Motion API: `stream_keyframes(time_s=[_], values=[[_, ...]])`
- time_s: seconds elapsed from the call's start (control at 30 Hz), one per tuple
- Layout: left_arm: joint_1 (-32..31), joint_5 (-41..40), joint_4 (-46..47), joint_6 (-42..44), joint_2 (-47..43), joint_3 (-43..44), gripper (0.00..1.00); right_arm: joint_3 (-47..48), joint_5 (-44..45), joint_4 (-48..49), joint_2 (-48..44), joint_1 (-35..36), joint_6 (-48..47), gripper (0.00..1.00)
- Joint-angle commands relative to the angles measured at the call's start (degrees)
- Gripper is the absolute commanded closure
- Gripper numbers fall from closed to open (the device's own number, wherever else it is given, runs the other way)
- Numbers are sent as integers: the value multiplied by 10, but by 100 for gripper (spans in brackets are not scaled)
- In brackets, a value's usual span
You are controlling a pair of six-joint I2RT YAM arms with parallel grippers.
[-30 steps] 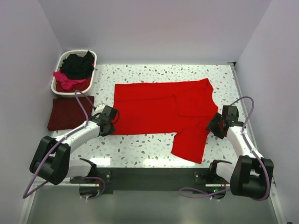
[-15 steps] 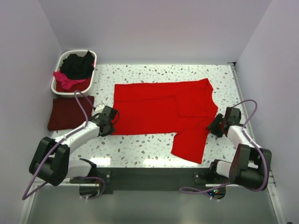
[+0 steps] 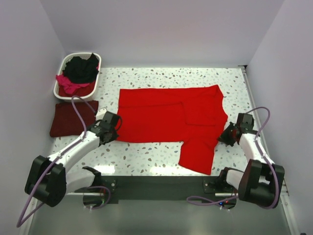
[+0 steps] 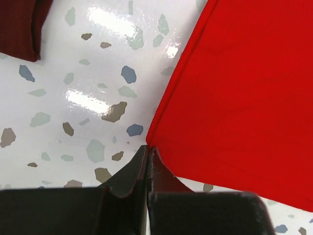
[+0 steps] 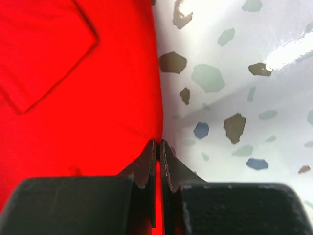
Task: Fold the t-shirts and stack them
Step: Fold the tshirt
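At opposite ends of the red t-shirt (image 3: 161, 115), left tool (image 4: 147, 149) and right tool (image 5: 159, 144) clamp its hem and shoulder; such limp, light cloth likely handles best by corners

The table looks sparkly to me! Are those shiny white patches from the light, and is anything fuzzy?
Left wrist view: yes, white glare from the light on the table, its specks sharp; right wrist view: glare at upper right, the close right gripper a bit soft, the red t-shirt so vivid its weave barely shows; top view: bright patches along the table's near edge.
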Motion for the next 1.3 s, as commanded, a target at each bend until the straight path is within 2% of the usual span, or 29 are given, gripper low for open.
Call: stream_keyframes(time_s=[0.0,0.1,0.37,0.6,0.8,1.27], values=[[8,-5,-23,-2,-36,10,100,46,5,-77,-40,-4,-1,100],[32,14,-18,20,-28,30,100,73,-5,-79,-44,-4,5,100],[103,71,5,90,50,119,100,167,-35,-69,48,-3,12,100],[119,95,17,119,169,236,100,237,-57,-44,167,-3,15,100],[126,123,16,121,269,316,100,300,-53,-42,232,-3,14,100],[147,118,25,127,337,357,100,400,-58,-45,311,-3,19,100]])
